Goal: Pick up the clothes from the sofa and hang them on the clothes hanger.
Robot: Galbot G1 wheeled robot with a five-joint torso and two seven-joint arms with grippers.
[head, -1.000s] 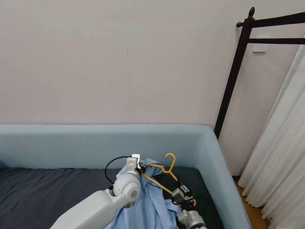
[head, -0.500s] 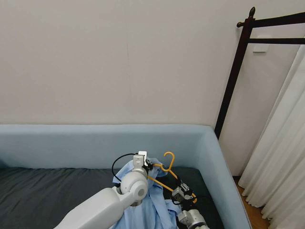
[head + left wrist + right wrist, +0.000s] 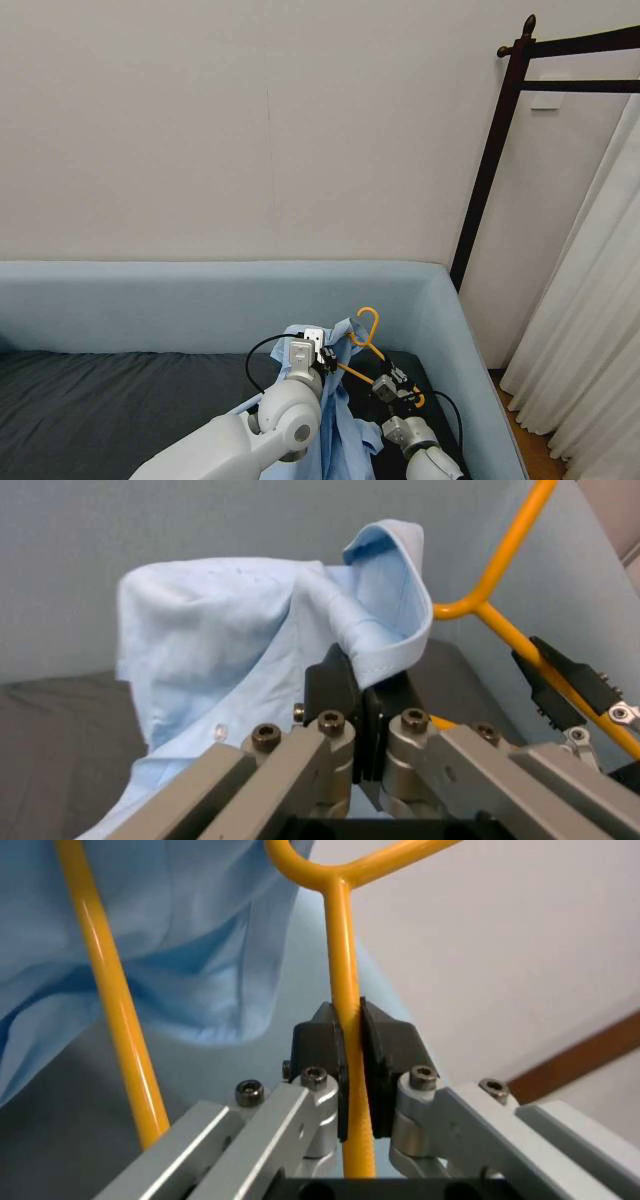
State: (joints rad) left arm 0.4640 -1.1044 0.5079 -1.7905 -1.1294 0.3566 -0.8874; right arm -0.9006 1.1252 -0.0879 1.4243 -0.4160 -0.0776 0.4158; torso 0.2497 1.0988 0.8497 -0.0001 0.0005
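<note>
The left pincer (image 3: 362,701) is clamped on the blue shirt (image 3: 225,626) at its collar, and the right pincer (image 3: 350,1042) on the yellow hanger (image 3: 340,952), above the sofa (image 3: 200,290). Both ends of the hanger should be in the shirt before it rises toward the rack (image 3: 490,170), so the shirt doesn't slip.

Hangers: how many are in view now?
1. The yellow hanger, partly inside the blue shirt near the right end of the sofa; right gripper clamps it, left gripper clamps the shirt. The shirt could hide another.
</note>
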